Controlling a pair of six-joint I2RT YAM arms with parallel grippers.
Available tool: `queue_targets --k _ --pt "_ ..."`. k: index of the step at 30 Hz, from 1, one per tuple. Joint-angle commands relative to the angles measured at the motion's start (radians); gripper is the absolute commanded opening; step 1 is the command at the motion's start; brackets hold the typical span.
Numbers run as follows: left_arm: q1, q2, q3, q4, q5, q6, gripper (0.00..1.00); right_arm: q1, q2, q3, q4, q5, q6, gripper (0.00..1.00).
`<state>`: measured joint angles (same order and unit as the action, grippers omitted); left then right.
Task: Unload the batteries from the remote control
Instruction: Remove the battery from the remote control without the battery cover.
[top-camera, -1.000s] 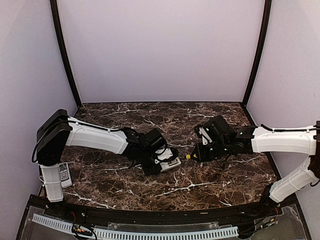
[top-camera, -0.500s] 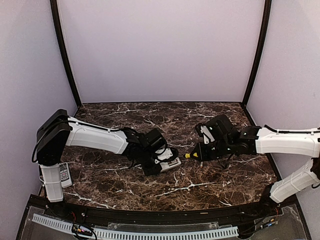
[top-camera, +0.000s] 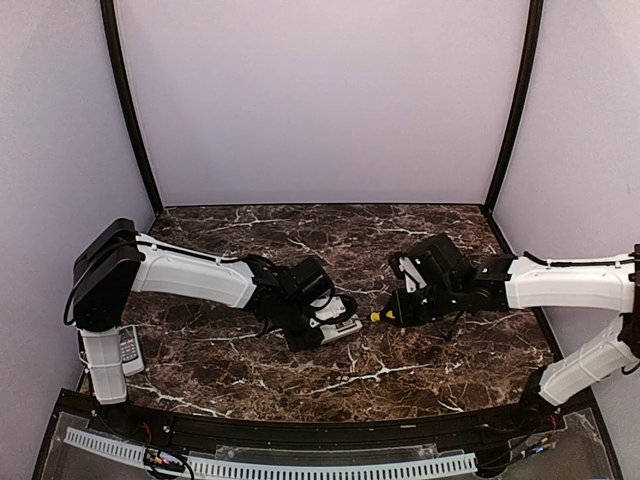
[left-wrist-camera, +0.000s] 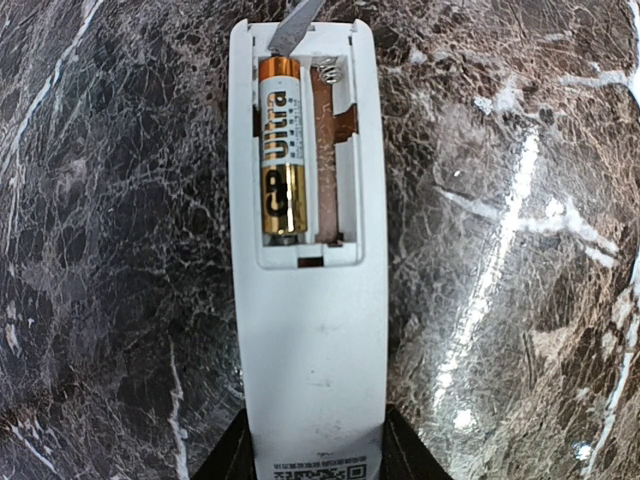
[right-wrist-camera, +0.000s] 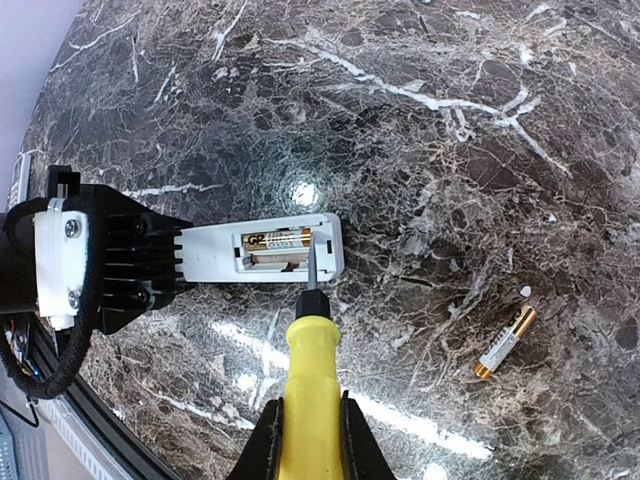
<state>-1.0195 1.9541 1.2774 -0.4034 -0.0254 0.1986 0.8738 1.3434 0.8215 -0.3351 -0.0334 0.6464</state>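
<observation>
Slippage is the risk: left pincer pinches the remote on the surface, right pincer pinches the screwdriver with its tip at the end of the open bay, where one battery sits, another battery lying loose nearby, so a hard pry could skid off or fling the cell.

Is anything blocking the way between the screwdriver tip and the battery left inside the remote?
Nothing visible. The remote has its back open, with no cover over the battery, which lies bare in its slot. The screwdriver in the right gripper has its blade at the compartment's end, beside that battery.
</observation>
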Motion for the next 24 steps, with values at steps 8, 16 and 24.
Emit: queue_targets --k 8,16,24 --pt "-0.034 0.057 -0.013 -0.066 0.067 0.018 0.19 -0.004 0.032 -0.001 0.018 -0.002 -0.007 0.00" --pt "-0.034 0.057 -0.013 -0.066 0.068 0.019 0.19 -0.007 0.034 -0.027 0.082 -0.051 0.003 0.00" --pt "-0.034 0.057 -0.013 -0.066 0.067 0.019 0.19 -0.046 0.006 -0.077 0.203 -0.215 0.029 0.00"
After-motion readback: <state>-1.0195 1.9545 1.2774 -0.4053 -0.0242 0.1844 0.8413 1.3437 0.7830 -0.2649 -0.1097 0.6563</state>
